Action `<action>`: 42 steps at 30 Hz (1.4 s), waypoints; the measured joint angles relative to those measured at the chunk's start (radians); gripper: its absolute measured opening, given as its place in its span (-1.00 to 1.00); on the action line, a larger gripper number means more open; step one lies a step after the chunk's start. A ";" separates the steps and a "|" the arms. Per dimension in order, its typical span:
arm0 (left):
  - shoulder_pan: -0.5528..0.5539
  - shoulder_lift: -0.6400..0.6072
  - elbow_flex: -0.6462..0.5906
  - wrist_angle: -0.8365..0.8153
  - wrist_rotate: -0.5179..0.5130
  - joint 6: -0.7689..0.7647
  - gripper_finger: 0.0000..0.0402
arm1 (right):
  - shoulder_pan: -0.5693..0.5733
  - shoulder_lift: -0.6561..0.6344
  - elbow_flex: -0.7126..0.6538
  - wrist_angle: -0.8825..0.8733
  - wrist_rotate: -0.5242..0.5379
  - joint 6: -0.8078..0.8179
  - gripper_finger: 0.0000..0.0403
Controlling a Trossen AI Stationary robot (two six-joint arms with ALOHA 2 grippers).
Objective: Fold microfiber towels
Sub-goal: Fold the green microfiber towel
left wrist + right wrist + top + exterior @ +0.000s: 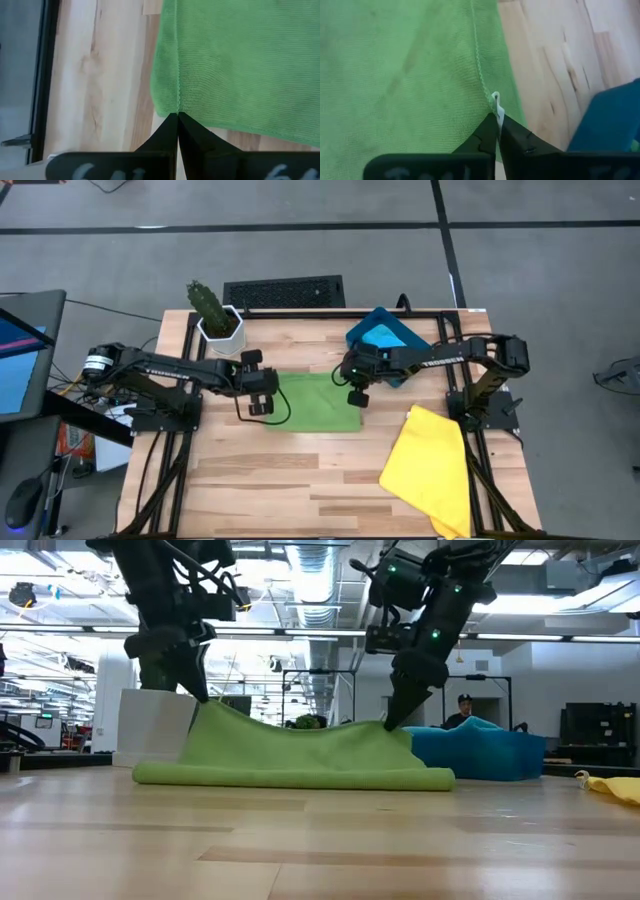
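A green microfiber towel (318, 402) lies at the table's middle, doubled over, its fold (290, 777) resting on the wood toward the near edge. My left gripper (270, 396) is shut on the towel's left raised corner, my right gripper (357, 393) on its right raised corner. A bright yellow towel (430, 470) lies on the table at the near right. A light blue towel (385, 336) sits in the dark teal bin (362, 330) at the far right. My left gripper pinches the green towel's left corner (176, 106) at the stitched hem between its two fingertips, slanting down from above. The corner (205, 708) is raised off the table. My right gripper pinches the towel's right corner (490, 100) beside its white tag (496, 102), slanting down from above. That corner (385, 728) is held up, and the edge between the two grippers sags slack (300, 730) while the rest lies on the table.
A potted cactus (212, 312) in a white pot stands at the far left, close to my left arm. A black keyboard (285, 292) lies beyond the table's far edge. Bare wood (290, 480) stretches along the near side, left of the yellow towel.
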 joint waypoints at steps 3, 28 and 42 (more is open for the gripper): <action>0.006 0.000 0.000 -0.001 -0.004 -0.006 -0.99 | -0.013 0.000 0.000 0.000 0.001 0.002 -0.73; -0.173 -0.023 -0.058 0.151 0.290 -0.037 -0.27 | 0.230 -0.003 -0.060 0.084 -0.262 -0.025 -0.23; -0.500 -0.016 -0.255 0.441 0.012 -0.103 -0.27 | 0.366 -0.001 -0.134 0.234 -0.128 -0.018 -0.32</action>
